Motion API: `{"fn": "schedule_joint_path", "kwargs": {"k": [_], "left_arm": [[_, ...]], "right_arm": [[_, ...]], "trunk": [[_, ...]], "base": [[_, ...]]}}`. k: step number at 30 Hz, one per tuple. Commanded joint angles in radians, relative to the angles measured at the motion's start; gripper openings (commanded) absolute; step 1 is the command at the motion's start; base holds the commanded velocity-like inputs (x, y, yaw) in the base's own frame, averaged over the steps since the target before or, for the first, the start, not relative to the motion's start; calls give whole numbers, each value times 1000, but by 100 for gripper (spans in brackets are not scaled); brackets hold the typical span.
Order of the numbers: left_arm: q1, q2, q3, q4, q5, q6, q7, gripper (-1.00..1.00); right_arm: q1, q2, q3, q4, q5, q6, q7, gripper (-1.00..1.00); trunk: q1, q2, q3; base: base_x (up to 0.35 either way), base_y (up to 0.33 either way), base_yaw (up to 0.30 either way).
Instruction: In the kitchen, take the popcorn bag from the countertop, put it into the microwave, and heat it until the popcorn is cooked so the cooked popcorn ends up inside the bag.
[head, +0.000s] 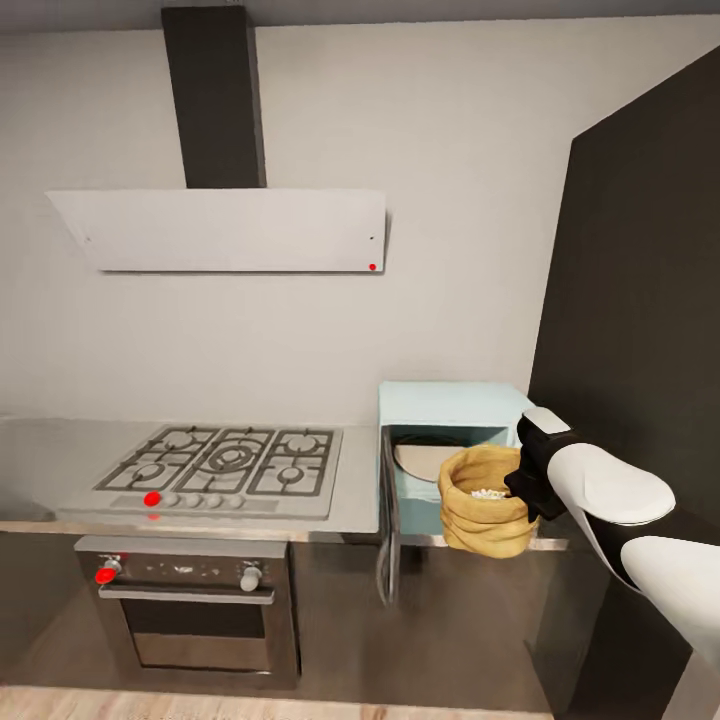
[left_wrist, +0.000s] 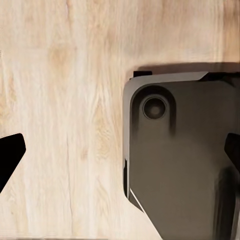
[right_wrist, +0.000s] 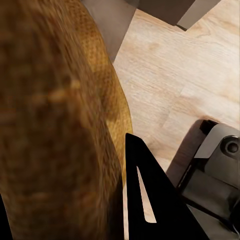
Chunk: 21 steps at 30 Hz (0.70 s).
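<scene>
The pale blue microwave stands on the countertop with its door swung open toward me. A round plate shows inside it. The tan popcorn bag hangs upright in front of the opening, at counter-edge height, with whitish popcorn showing in its mouth. My right gripper is shut on the bag's right side. In the right wrist view the bag bulges beside one black finger. My left gripper is open, pointing down at the wooden floor.
A steel gas hob sits left of the microwave, with a dark oven below and a slanted white hood above. A tall black cabinet closes off the right side. My base shows under the left gripper.
</scene>
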Motion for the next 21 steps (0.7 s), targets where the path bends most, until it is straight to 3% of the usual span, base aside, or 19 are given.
{"fn": "schedule_joint_path", "kwargs": {"k": [1,8,16,21], "left_arm": [[0,0,0,0,0,-3,0,100],[0,-1,0,0,0,-3,0,100],[-1,-1,0,0,0,-3,0,100],[0,0,0,0,0,-3,0,100]], "right_arm": [[0,0,8,-1,-11,9,-4,-100],[0,0,8,-1,-11,9,-4,-100],[0,0,8,-1,-11,9,-5,-100],[0,0,8,-1,-11,9,-4,-100]], "trunk": [[0,-1,0],[0,-1,0],[0,-1,0],[0,-1,-1]], "base": [[0,-1,251],[1,-1,221],[120,-194,18],[19,-47,0]]}}
